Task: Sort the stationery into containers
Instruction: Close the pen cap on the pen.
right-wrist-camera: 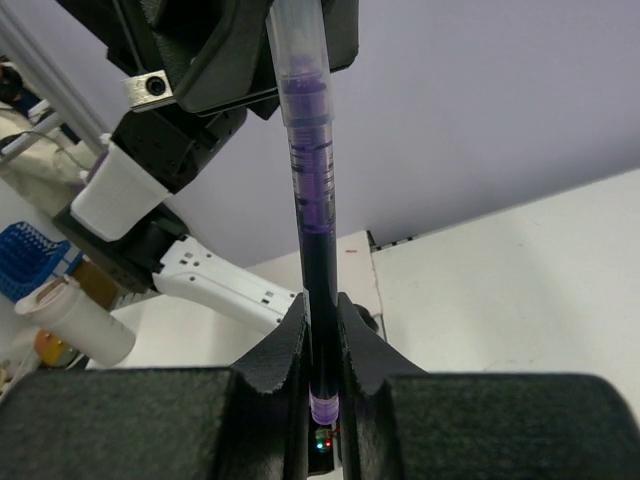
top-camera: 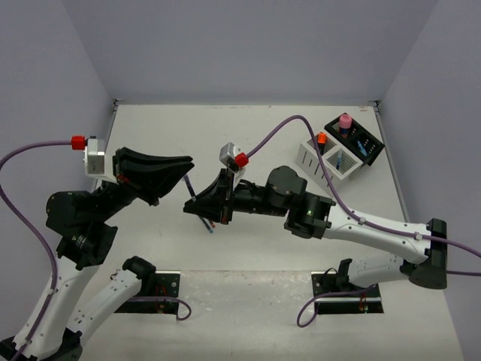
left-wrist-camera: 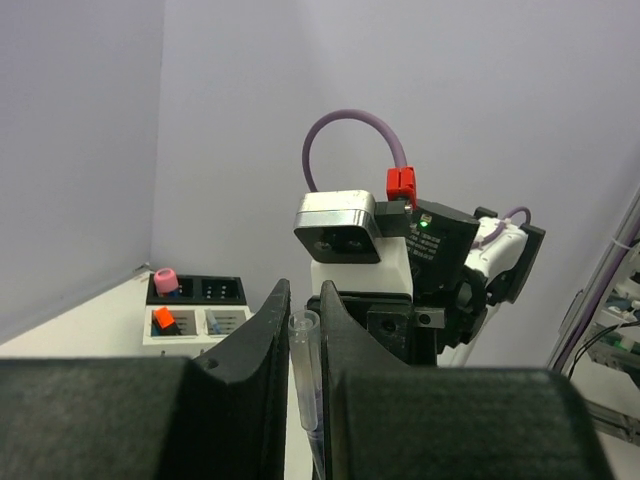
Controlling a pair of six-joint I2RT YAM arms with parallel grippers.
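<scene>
The two containers stand together at the far right of the table (top-camera: 248, 135), the black container (top-camera: 373, 140) behind and the white container (top-camera: 308, 158) just in front of it, touching or nearly so. A stubby pink cylinder (top-camera: 345, 120) stands upright in the left end of the black box, and blue-tinted stationery lies in the rest of it, too small in the overhead view to name. In the white box an orange-capped highlighter (top-camera: 321, 138) sticks up from the left compartment, and the right compartment holds what looks like a thin blue pen, though the view is too coarse to be sure. Well apart from the boxes, at mid-table, both arms meet over one pen (right-wrist-camera: 305, 200), a clear-barrelled one with violet insides. The left arm reaches in from the left with its wrist turned toward the centre, and the left gripper (left-wrist-camera: 303, 315) is clamped on the capped upper end of the pen, its black fingers (left-wrist-camera: 255, 350) pressed to either side. The right arm stretches leftward across the table, high up and nearly level, and the right gripper (right-wrist-camera: 320, 315) is closed tight on the lower part of the same pen. The pen runs steeply between the two grips, clear of both containers.
</scene>
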